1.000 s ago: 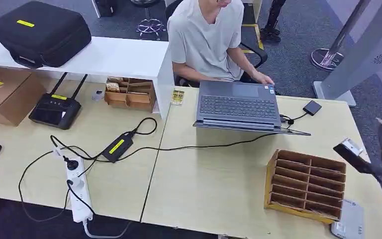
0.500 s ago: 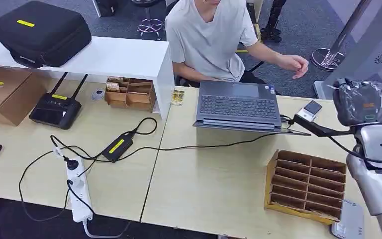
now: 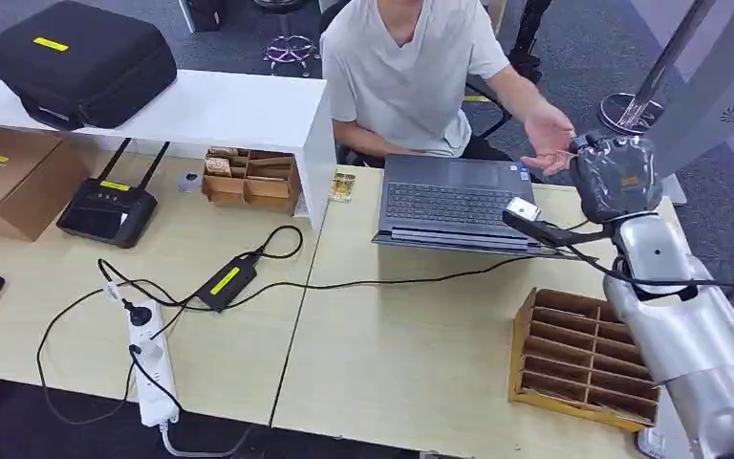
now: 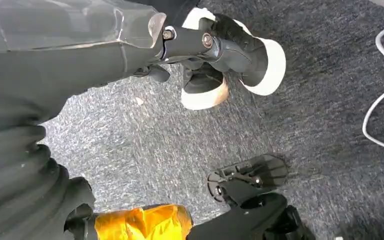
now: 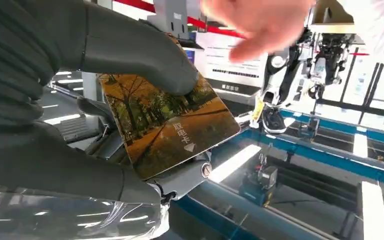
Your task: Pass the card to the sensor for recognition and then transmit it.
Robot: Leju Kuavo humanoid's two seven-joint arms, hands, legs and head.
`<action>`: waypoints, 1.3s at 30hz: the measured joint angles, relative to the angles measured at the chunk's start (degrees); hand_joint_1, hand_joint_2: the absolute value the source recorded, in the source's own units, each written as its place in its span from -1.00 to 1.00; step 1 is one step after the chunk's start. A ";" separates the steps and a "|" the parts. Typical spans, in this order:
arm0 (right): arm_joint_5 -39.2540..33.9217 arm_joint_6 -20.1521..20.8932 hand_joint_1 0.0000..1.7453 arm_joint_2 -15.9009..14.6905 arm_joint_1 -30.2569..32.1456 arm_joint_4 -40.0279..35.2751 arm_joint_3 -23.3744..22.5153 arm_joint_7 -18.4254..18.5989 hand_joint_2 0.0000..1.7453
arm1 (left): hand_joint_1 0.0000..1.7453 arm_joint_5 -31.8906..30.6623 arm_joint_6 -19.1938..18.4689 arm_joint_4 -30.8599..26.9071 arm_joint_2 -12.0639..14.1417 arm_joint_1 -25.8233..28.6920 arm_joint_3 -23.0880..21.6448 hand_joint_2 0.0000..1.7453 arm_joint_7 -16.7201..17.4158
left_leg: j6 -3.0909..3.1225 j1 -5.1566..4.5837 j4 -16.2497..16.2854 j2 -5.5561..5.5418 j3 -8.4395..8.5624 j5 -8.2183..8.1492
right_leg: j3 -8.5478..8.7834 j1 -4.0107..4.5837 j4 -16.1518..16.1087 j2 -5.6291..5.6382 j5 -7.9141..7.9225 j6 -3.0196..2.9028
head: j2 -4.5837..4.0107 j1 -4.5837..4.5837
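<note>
Up high, right hand grips card

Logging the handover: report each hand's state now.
Left hand: hangs over the floor; open.
Right hand: holds the card, thumb pressed on it.

I'm seeing a laptop lying open, a black case sitting far off, a wooden organizer standing near it.
</note>
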 joint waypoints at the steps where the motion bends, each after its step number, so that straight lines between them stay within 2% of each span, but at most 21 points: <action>1: 0.13 0.00 1.00 0.22 -0.05 0.18 0.24 0.00 1.00 | -1.00 0.07 -0.17 0.00 0.00 0.01 -0.04 1.00 -0.07 | 0.00 0.00 0.00 0.00 0.00 0.00 | 0.00 0.00 0.00 0.01 0.00 0.00 | 0.00 0.02; 10: 0.16 -0.02 1.00 0.70 -0.15 0.57 0.96 0.00 1.00 | -1.00 0.50 -1.20 0.00 0.00 0.00 -0.13 1.00 -0.13 | 0.00 0.00 0.00 0.00 0.01 0.00 | 0.00 0.00 0.00 0.00 0.00 0.00 | 0.00 0.00; 12: -0.76 -0.15 1.00 1.71 -0.84 1.60 2.39 -0.13 1.00 | -1.00 1.44 -4.17 0.02 0.00 0.09 -0.11 1.00 -0.02 | -0.02 0.00 0.00 -0.01 0.01 0.02 | 0.00 0.01 0.00 -0.02 0.01 -0.01 | 0.00 0.00; 13: -0.76 -0.15 -1.00 1.77 -0.88 1.75 2.56 -0.13 1.00 | -1.00 1.49 -4.20 0.02 0.00 0.10 -0.11 1.00 -0.02 | -0.02 0.00 0.00 -0.05 0.00 0.02 | 0.00 0.01 0.00 -0.07 0.00 -0.01 | 0.00 0.00; 19: -1.40 -0.20 -1.00 2.14 -1.13 2.34 3.52 -0.13 1.00 | -1.00 1.62 -5.22 0.02 0.00 0.28 -0.11 1.00 0.15 | -0.02 0.00 0.00 -0.06 -0.01 0.02 | -0.01 0.00 0.00 -0.08 0.00 -0.01 | 0.00 0.00; 24: -1.97 -0.35 -1.00 2.17 -1.17 2.47 4.07 0.24 1.00 | -1.00 1.97 -4.55 0.02 0.02 0.48 -0.11 1.00 1.09 | -0.02 0.00 0.00 -0.05 0.00 0.02 | -0.01 0.00 -0.01 -0.08 0.00 -0.01 | 0.00 0.00; 39: -4.21 -1.90 -1.00 1.86 -0.43 2.04 4.00 0.20 1.00 | -1.00 2.32 -4.13 0.02 0.02 1.10 -0.11 1.00 1.18 | -0.02 0.00 0.01 -0.03 0.03 0.02 | -0.03 0.00 -0.02 -0.05 0.02 -0.04 | 0.00 0.00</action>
